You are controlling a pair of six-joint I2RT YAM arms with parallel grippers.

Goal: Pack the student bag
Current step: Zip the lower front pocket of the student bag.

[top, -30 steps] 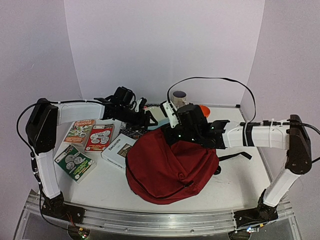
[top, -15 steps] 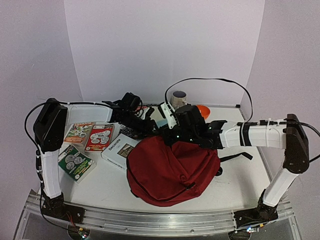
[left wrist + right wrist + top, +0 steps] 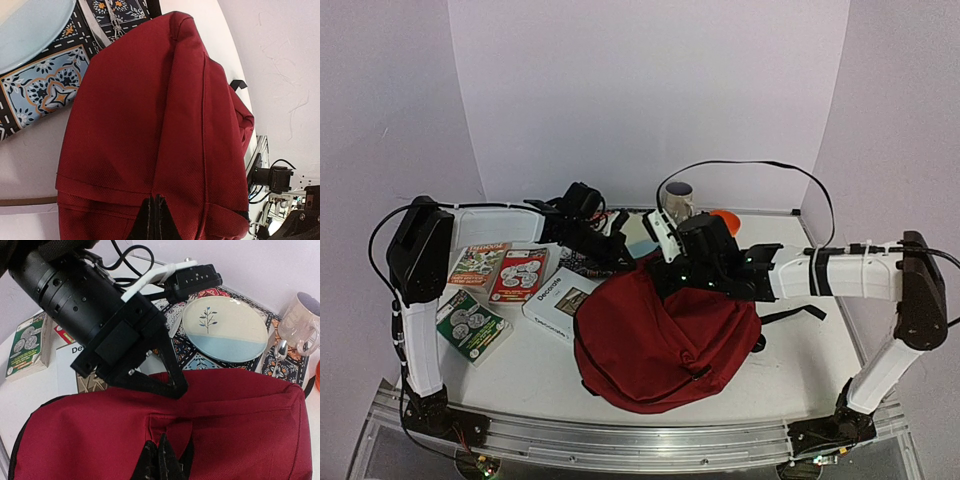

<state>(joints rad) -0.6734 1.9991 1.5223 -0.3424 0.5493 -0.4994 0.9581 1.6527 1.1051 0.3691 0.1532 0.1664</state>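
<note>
Student bag point(image 3: 665, 340), dark red, slumped at the middle of the white table point(image 3: 790, 365), its top edge toward the far side and lying over the near edge of a patterned mat point(image 3: 40, 90). Left gripper point(image 3: 176, 389), clenched on the bag's upper seam from the far left. Right gripper point(image 3: 159, 457), jaws closed, pinching a fold of the same red fabric just beside it. Lesser items: white book point(image 3: 558, 300) just beside the bag's left flank; three picture-covered books point(image 3: 518, 275) further left; blue-and-cream plate point(image 3: 225, 327) on the mat; mug point(image 3: 300, 320) and spoon point(image 3: 280, 350) at the mat's right edge.
</note>
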